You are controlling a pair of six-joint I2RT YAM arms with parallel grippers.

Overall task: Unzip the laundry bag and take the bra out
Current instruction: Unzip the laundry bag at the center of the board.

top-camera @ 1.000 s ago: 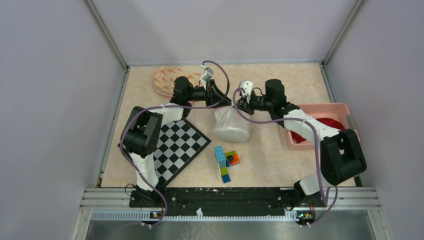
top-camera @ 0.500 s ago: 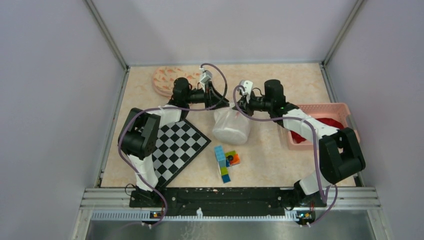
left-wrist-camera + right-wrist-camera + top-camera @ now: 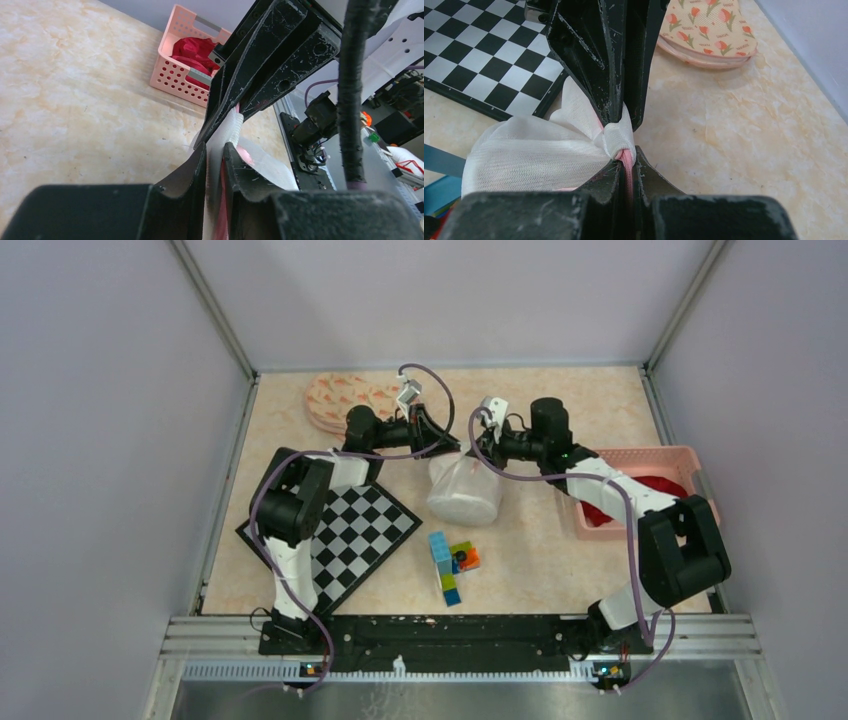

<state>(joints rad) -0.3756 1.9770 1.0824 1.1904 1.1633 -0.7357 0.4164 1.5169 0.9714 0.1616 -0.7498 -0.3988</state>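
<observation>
Far left on the table (image 3: 560, 550), a chequered board (image 3: 360, 530) lies flat at an angle under the left arm. Behind it, near the back wall, sits a flower-print pad (image 3: 335, 400).

The left gripper (image 3: 214, 150) reaches rightward at mid-table. Its jaws stand narrow, around a fold of white mesh at the top of the bag (image 3: 465, 495).

The bag is at the middle of the table, between board and basket. Its top edge is raised between the two grippers, which meet tip to tip. Its body bulges toward the near side, below them. Pink fabric (image 3: 242, 152) shows through the mesh; what it is cannot be confirmed.

A cluster of coloured blocks (image 3: 450, 562) lies just in front of the bag, apart from it.

The right gripper (image 3: 626, 154) comes in from the right. Its jaws are closed tight on a pink strip at the bag's top edge. Whether that strip is the zip cannot be determined.

At the far right, a pink perforated basket (image 3: 690, 455) holds a red cloth (image 3: 660, 485), partly under the right arm.
</observation>
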